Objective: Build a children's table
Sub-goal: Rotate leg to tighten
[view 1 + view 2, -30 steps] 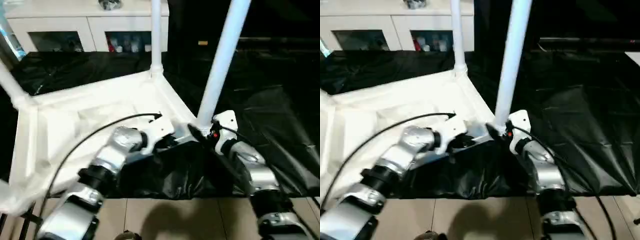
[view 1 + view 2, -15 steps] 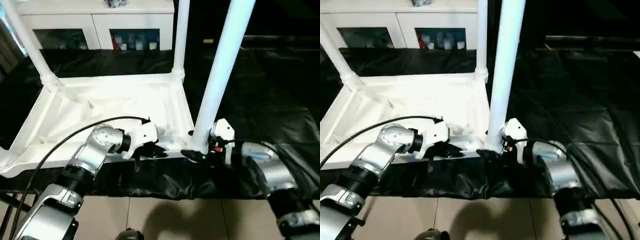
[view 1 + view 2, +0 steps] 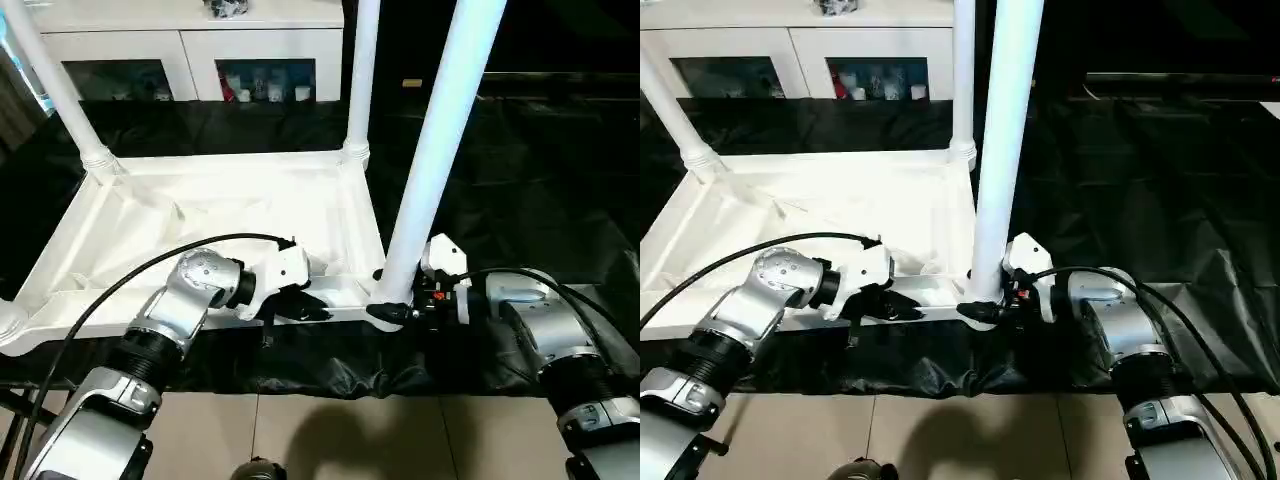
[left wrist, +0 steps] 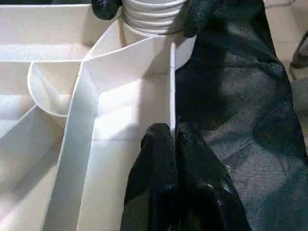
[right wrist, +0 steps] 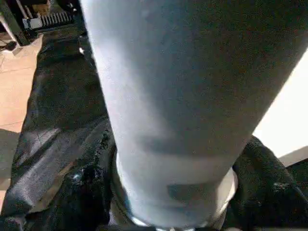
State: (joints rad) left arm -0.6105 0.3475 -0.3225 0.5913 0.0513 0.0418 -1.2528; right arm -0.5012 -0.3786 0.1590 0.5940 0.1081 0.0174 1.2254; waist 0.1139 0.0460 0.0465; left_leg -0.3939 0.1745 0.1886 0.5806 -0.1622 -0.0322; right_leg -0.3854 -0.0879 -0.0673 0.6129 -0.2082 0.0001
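Left eye view: our right end effector (image 3: 392, 312) clasps the near leg (image 3: 432, 150) at its socket; the left end effector (image 4: 173, 139) pinches the tabletop (image 3: 200, 215) rim. We judge seating this leg is next

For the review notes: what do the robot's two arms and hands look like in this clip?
Both forearms are shiny silver cylinders with black ringed joints near the elbow. Each ends in a white wrist housing carrying the left hand and the right hand, each with two black fingers. A thin black cable arcs along each arm. A small red mark shows on the right wrist housing.
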